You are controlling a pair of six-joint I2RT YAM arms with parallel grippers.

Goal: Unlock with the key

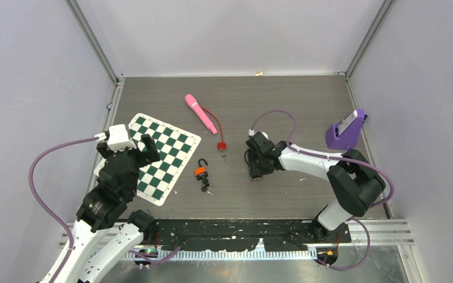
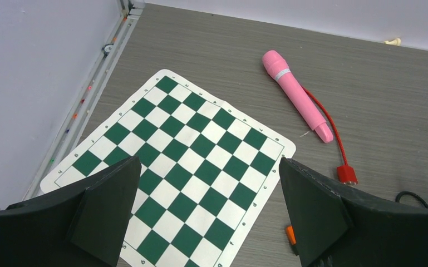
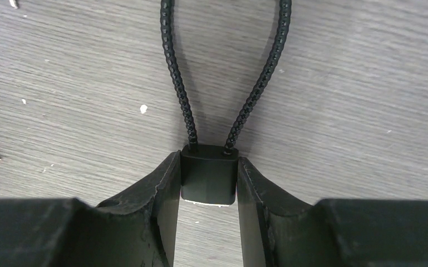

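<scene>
Left tool (image 2: pixel 207 175) hangs spread wide over the chessboard mat (image 2: pixel 172 144) near the left wall, with bare worktop (image 1: pixel 288 97) beyond. Mid-frame lies an orange padlock (image 1: pixel 200 171), a key (image 1: pixel 206 187) just below it. Right tool (image 3: pixel 208 167) pinches the black cable lock (image 3: pixel 208 183) by its body.

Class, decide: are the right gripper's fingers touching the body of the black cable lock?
Touching. The right wrist view shows both fingers pressed flush against the sides of the black cable lock, with no gap on either side.
</scene>
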